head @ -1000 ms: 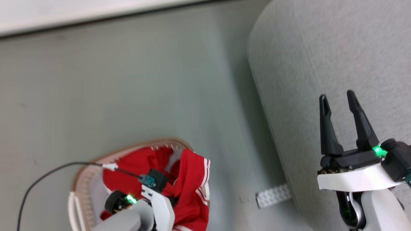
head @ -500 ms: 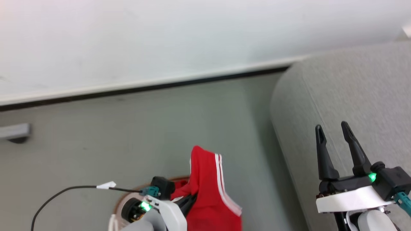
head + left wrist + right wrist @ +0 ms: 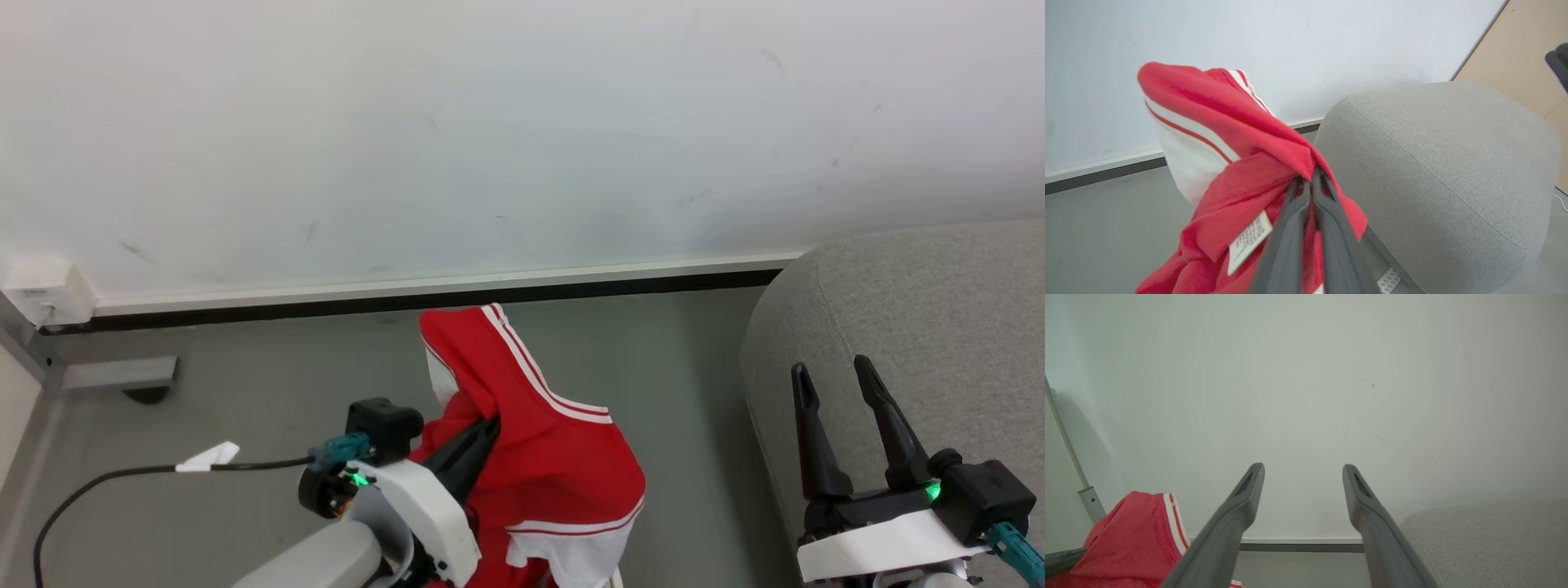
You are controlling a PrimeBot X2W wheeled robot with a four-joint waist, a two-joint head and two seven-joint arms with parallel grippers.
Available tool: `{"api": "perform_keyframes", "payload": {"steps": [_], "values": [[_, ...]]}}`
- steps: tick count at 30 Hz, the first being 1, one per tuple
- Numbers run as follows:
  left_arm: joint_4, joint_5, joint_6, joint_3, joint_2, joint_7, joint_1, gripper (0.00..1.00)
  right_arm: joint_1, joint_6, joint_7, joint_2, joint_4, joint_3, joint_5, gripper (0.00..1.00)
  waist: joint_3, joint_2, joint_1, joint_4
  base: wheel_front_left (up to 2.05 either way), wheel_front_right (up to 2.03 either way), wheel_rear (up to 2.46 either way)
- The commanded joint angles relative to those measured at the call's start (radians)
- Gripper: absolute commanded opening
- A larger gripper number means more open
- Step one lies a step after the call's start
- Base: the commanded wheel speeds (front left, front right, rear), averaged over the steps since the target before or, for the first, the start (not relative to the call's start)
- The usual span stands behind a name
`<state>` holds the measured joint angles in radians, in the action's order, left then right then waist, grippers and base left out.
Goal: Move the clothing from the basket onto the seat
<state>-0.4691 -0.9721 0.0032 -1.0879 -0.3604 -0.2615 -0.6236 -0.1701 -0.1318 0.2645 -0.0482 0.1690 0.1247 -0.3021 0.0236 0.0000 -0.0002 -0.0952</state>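
Against a pale wall (image 3: 490,122) and grey floor (image 3: 245,376), the clothing (image 3: 555,465) that lay in the basket a second ago now hangs in the air, pinched in the clenched left tool (image 3: 1308,183); the pickup looks done and the carry remains. The seat (image 3: 922,310) lies to the right, and the right tool (image 3: 830,369), released and empty, hovers over the seat's near-left edge, likely in the path.

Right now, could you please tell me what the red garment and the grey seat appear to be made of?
The red garment: likely a soft matte knit sports fabric; it drapes in loose folds and looks faintly fuzzy. The grey seat: apparently woven upholstery cloth, matte, with a visible weave grain and a stitched seam.
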Motion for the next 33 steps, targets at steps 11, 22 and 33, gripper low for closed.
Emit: {"api": "perform_keyframes", "payload": {"steps": [11,22,33], "values": [[0.353,0.078,0.141,0.158,-0.122,-0.004,0.000,0.00,0.028,0.002,0.000,-0.004,0.004,0.028,-0.010,1.00,-0.030,0.0000,0.0002,0.016,0.00,0.00,0.00],[0.460,0.101,0.179,0.216,-0.168,-0.004,0.000,0.00,0.031,0.002,0.000,-0.004,0.009,0.067,-0.005,1.00,-0.035,0.0000,0.0002,0.017,0.00,0.00,0.00],[0.439,0.129,0.162,0.230,-0.158,-0.004,0.031,0.00,-0.063,0.002,-0.048,-0.077,0.042,0.339,-0.065,1.00,-0.038,0.0000,0.0002,0.028,0.00,0.00,0.00]]}}
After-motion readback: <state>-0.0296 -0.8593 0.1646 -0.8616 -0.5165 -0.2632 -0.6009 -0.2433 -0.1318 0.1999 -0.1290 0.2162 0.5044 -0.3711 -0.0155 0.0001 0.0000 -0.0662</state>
